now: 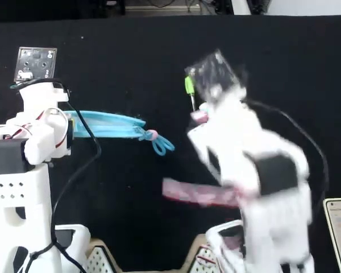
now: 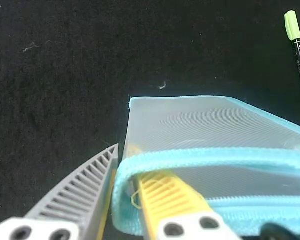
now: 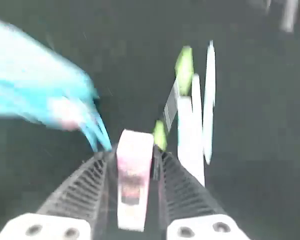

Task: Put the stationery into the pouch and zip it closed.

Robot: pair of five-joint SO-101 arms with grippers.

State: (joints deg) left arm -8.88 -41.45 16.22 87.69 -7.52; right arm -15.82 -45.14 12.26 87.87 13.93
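**Black table, two arms, two catches: a pouch and a pink bar**

On a black table [image 1: 131, 51], the left gripper [image 2: 125, 150] is clamped tight on the zip edge of a blue pouch [image 2: 200, 125]. The lip is pinched between its yellow-padded finger [image 2: 165, 195] and the grey one. The pouch stretches sideways from that arm toward the middle of the table, with its cord loop [image 1: 159, 143] at the far end. The right gripper [image 3: 133, 155] is closed to a narrow gap on a pink bar [image 3: 134, 175], close to the loop. A green pen [image 1: 189, 88] lies on the cloth just beyond, apart from the pouch.
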